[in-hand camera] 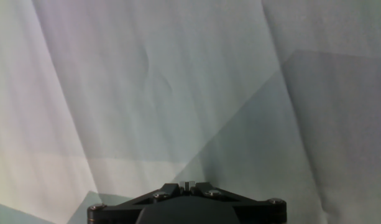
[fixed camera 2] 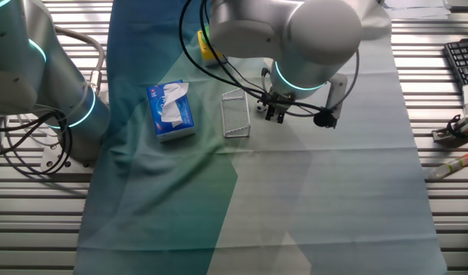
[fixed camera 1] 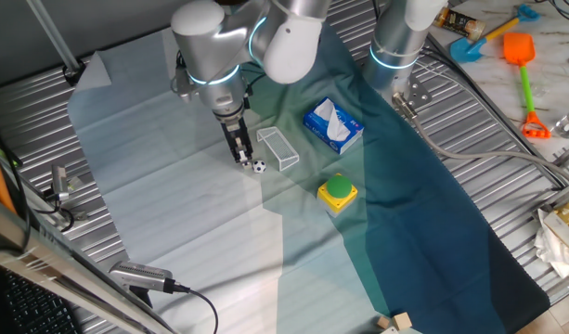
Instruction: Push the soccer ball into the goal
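Observation:
The soccer ball (fixed camera 1: 258, 167) is a tiny white ball with black patches on the pale cloth, just left of the goal's near end. The goal (fixed camera 1: 278, 148) is a small white frame with a net; it also shows in the other fixed view (fixed camera 2: 235, 114). My gripper (fixed camera 1: 240, 157) points down with its tips at the cloth, right beside the ball on its left. Its fingers are together and hold nothing. In the other fixed view the gripper (fixed camera 2: 274, 114) stands right of the goal and the ball is partly hidden. The hand view shows only the closed fingers (in-hand camera: 188, 185) and cloth.
A blue-and-white tissue pack (fixed camera 1: 333, 126) lies beyond the goal. A green button on a yellow base (fixed camera 1: 338, 191) sits to the right of the ball. A second arm's base (fixed camera 1: 395, 46) stands at the back. Toys (fixed camera 1: 521, 56) lie at the far right.

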`<state>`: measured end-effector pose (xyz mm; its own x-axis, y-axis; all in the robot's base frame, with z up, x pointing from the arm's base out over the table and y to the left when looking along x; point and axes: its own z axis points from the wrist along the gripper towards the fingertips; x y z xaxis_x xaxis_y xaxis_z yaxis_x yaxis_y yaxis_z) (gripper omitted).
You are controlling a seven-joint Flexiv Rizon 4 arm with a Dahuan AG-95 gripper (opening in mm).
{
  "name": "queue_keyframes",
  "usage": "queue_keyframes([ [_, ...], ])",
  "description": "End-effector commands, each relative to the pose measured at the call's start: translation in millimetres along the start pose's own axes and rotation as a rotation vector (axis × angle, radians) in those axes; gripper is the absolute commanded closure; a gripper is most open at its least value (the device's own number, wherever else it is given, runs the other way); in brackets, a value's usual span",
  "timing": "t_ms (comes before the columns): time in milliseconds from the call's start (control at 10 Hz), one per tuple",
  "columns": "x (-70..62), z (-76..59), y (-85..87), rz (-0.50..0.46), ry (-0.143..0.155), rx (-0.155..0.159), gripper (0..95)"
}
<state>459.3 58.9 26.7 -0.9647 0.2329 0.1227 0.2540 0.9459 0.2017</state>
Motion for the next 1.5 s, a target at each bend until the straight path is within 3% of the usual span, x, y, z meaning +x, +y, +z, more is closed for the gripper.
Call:
queue_keyframes([
  [100,0.0,-0.5,-0.2,0.0,-0.005,0.011,95.0],
  [800,7.3,10.5,5.8,0.0,-0.021,0.004,95.0],
  [1200,17.4,18.8,12.1,0.001,-0.001,0.015,95.0],
  [1500,19.4,22.5,6.3,0.001,0.028,0.023,95.0],
])
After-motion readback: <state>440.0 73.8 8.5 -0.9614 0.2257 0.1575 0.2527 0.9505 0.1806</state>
